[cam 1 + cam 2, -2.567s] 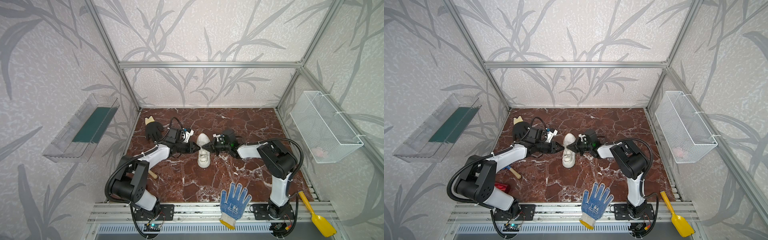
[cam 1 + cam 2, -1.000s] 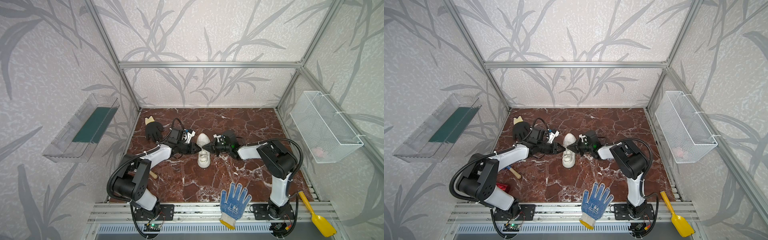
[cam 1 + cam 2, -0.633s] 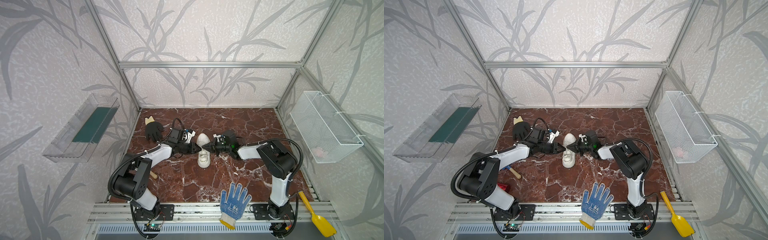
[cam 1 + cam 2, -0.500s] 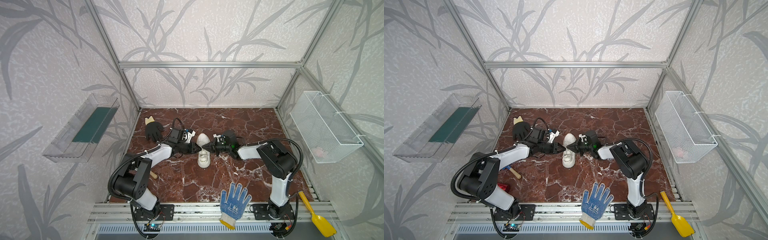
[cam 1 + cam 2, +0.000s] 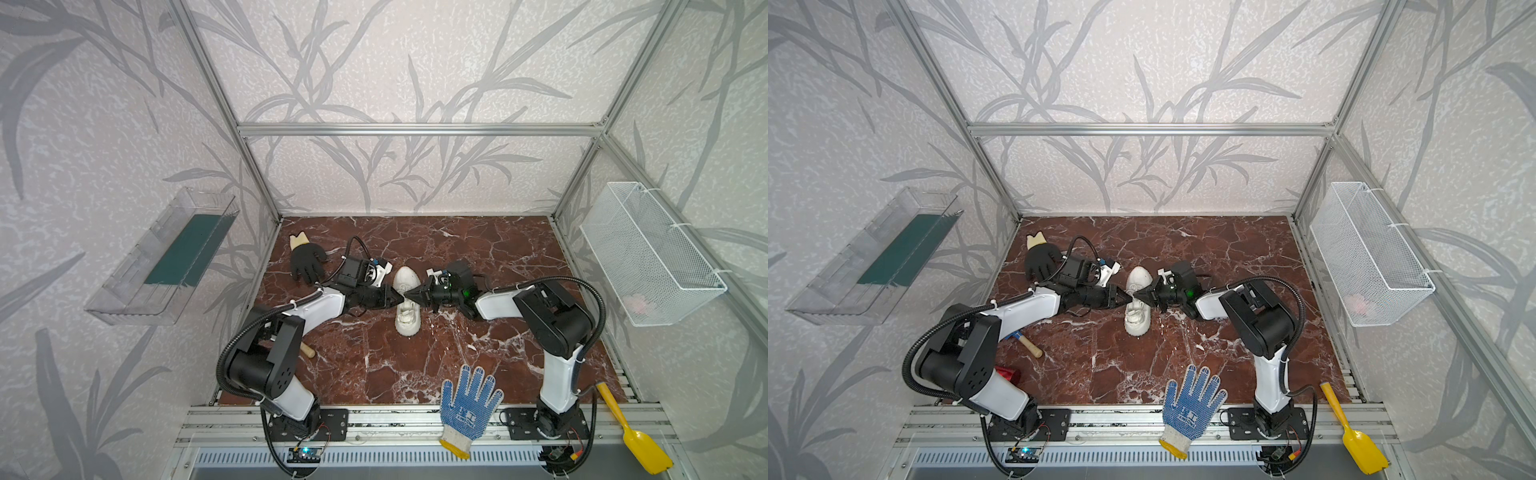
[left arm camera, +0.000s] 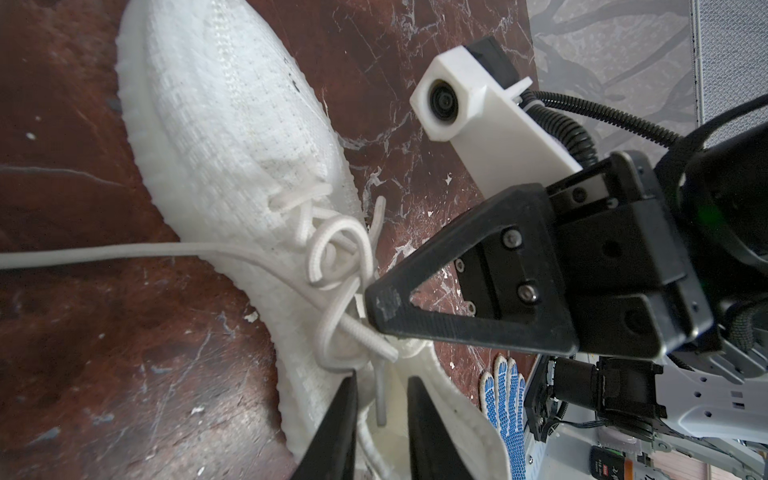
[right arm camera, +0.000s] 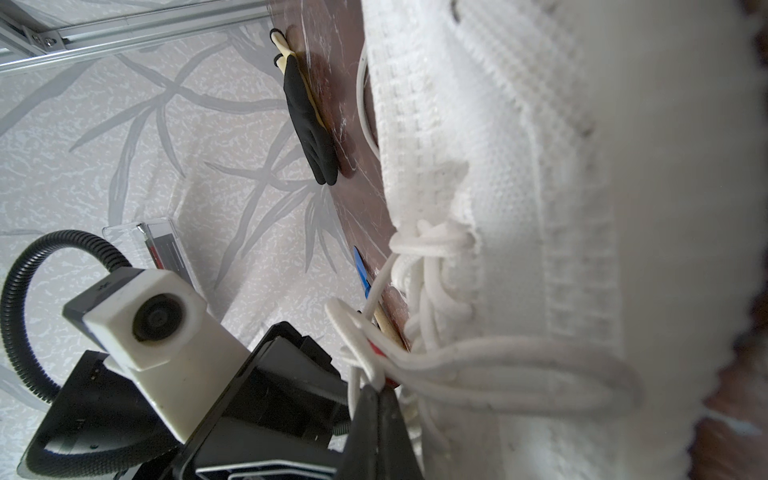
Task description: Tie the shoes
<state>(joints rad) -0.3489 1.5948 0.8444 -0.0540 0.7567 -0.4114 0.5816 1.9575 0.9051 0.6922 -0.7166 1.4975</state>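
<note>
Sneaker (image 5: 406,309) lies mid-counter (image 5: 478,257) in both top views, toe toward the back wall. The left pincer (image 5: 395,296) and right pincer (image 5: 410,295) meet tip to tip over its middle. The left wrist view shows the left pincer (image 6: 382,388) narrowly parted, with one end of the laces (image 6: 380,399) hanging loose between its fingers. The right wrist view shows the right pincer (image 7: 376,395) closed, pinching a loop of the laces.

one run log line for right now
left gripper: open astride laces | right gripper: shut on laces | sneaker: on its sole, knot loose
</note>
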